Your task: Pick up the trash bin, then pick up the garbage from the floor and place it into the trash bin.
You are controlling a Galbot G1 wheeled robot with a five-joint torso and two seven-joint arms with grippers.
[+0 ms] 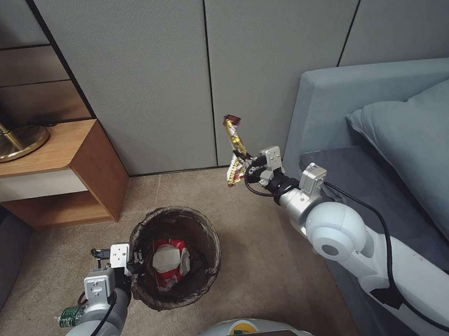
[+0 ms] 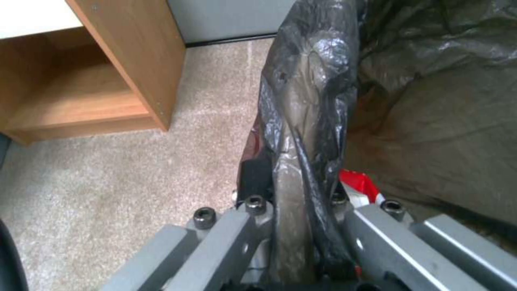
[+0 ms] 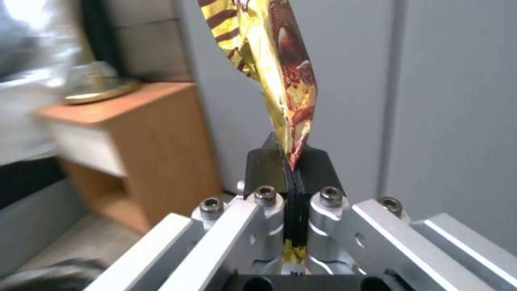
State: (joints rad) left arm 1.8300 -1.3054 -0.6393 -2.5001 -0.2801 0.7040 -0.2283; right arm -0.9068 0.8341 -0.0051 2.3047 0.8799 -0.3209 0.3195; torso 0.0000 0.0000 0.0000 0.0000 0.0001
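The trash bin [image 1: 175, 257], round with a dark bag liner, hangs just above the carpet at lower left. My left gripper [image 1: 136, 264] is shut on its near rim [image 2: 304, 133], one finger inside and one outside. A red-and-white snack packet [image 1: 170, 259] lies inside the bin, and its red corner [image 2: 362, 185] shows past the rim. My right gripper [image 1: 245, 167] is raised to the bin's right, near the sofa arm, shut on a gold foil wrapper [image 1: 235, 148] that stands up from the pads [image 3: 285, 81]. A small green-labelled bottle [image 1: 69, 316] lies on the floor beside my left arm.
A wooden nightstand [image 1: 59, 169] with a brass lamp base [image 1: 14, 143] stands at the left against the grey panel wall. A blue-grey sofa [image 1: 392, 134] with a cushion runs along the right. Beige carpet [image 1: 265, 249] lies open between the bin and the sofa.
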